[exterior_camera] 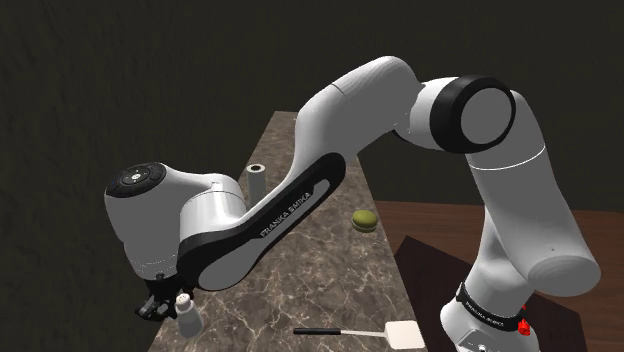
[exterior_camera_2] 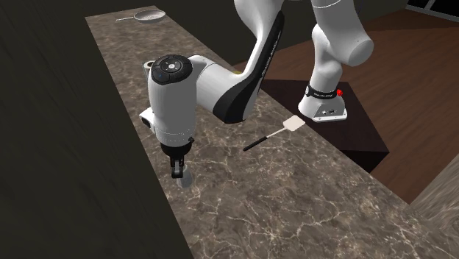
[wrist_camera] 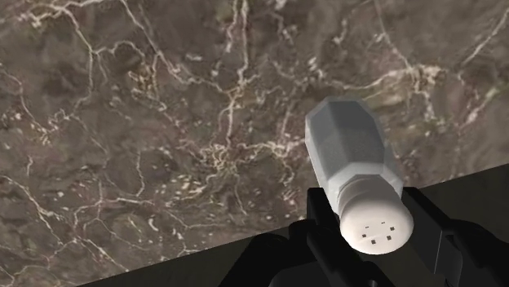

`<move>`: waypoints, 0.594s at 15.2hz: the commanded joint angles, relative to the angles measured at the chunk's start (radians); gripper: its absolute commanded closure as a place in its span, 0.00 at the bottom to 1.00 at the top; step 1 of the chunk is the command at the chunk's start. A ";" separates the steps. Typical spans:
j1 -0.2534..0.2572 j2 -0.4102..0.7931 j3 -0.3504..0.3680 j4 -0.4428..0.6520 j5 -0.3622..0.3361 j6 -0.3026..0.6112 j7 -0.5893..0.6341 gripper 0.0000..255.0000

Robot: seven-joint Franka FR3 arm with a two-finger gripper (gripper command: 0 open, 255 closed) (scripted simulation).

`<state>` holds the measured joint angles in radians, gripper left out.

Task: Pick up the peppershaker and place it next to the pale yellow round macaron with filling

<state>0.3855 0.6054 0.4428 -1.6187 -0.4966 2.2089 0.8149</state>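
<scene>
A dark marbled counter was seen, with the black gripper pointed straight down near its left edge and a small pale peppershaker set at its tips. A white spatula was laid nearby, and a pan at the far end.

kitchen: marble counter, pan, spatula

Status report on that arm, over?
Gripper down at the pepper shaker. It stands on the counter, by the edge. Macaron sits farther along; spatula lies off to the side.
</scene>
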 commanded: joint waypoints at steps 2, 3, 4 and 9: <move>0.000 0.000 0.000 0.000 0.000 0.000 0.000 1.00; 0.000 0.000 0.000 0.000 0.000 0.000 0.000 1.00; -0.002 -0.007 0.003 0.002 0.004 -0.009 -0.004 1.00; -0.009 -0.039 0.016 0.020 0.026 -0.055 -0.023 1.00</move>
<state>0.3765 0.5697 0.4565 -1.6095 -0.4748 2.1677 0.7969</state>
